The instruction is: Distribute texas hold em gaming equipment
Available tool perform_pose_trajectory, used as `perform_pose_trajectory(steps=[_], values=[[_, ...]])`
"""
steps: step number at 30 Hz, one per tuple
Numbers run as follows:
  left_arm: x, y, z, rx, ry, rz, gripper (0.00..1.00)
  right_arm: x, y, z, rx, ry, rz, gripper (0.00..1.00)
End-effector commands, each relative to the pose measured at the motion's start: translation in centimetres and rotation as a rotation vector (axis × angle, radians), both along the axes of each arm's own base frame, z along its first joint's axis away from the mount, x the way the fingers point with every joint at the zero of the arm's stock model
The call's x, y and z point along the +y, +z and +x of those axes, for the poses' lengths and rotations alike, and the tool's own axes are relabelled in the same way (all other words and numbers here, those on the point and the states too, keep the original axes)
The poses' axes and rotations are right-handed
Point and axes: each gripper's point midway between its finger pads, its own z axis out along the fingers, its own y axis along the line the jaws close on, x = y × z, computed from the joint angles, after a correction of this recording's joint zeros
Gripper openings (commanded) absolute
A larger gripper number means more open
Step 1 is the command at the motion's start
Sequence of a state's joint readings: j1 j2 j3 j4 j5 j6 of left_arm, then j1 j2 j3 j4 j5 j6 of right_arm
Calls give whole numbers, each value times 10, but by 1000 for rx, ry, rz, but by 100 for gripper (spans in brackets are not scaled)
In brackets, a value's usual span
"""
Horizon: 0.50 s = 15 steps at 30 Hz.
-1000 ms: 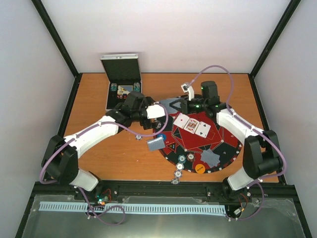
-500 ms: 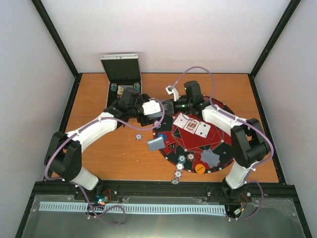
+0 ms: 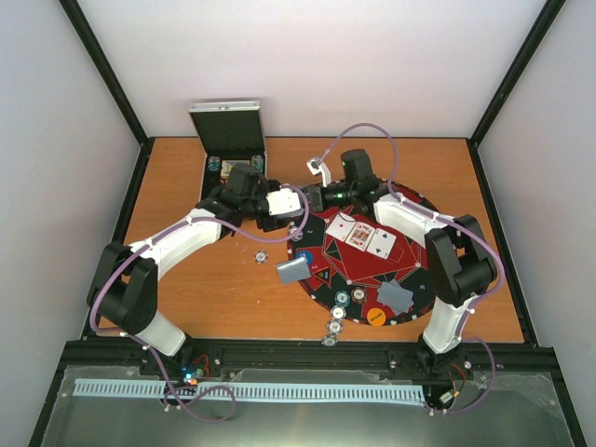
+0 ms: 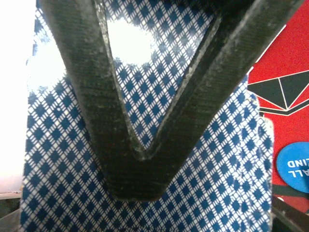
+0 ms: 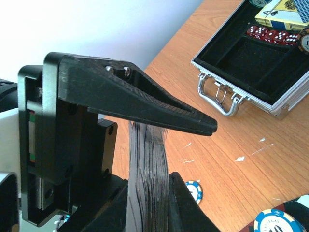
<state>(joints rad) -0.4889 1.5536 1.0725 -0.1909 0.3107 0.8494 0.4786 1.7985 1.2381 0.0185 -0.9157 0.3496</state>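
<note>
My right gripper (image 3: 310, 198) is shut on a deck of blue-checked cards (image 5: 149, 169), held on edge between its fingers above the mat's far-left rim. My left gripper (image 3: 294, 202) meets it from the left. In the left wrist view its fingers (image 4: 140, 179) are open, and a finger of my right gripper lies flat against the deck's top card back (image 4: 217, 193). Three face-up cards (image 3: 361, 235) lie on the round black-and-red mat (image 3: 424, 279). Face-down cards lie on its left rim (image 3: 293, 270) and on its near right part (image 3: 395, 296). Chips (image 3: 343, 299) sit at its near rim, with an orange disc (image 3: 375, 316); a blue disc (image 3: 304, 257) lies at its left.
An open metal case (image 3: 230, 154) stands at the back left; it holds red dice (image 5: 270, 34) and a card box (image 5: 282, 12). A loose chip (image 3: 262, 256) lies on the wood under the left arm. More chips (image 3: 332, 328) lie just off the mat's near rim.
My right arm swung left with the deck until it met the left gripper. The left gripper drew back slightly toward the case.
</note>
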Motion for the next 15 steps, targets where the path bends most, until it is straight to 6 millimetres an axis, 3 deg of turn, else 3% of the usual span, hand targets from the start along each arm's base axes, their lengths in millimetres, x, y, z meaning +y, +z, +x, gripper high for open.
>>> perform_pose_trajectory(steps=[1,15], values=[[-6,30,8,-66,-15,-64,77,9,1,-2,2,35,13,3],[-4,26,5,-63,-21,-53,59,7,-8,-7,10,54,-17,3]])
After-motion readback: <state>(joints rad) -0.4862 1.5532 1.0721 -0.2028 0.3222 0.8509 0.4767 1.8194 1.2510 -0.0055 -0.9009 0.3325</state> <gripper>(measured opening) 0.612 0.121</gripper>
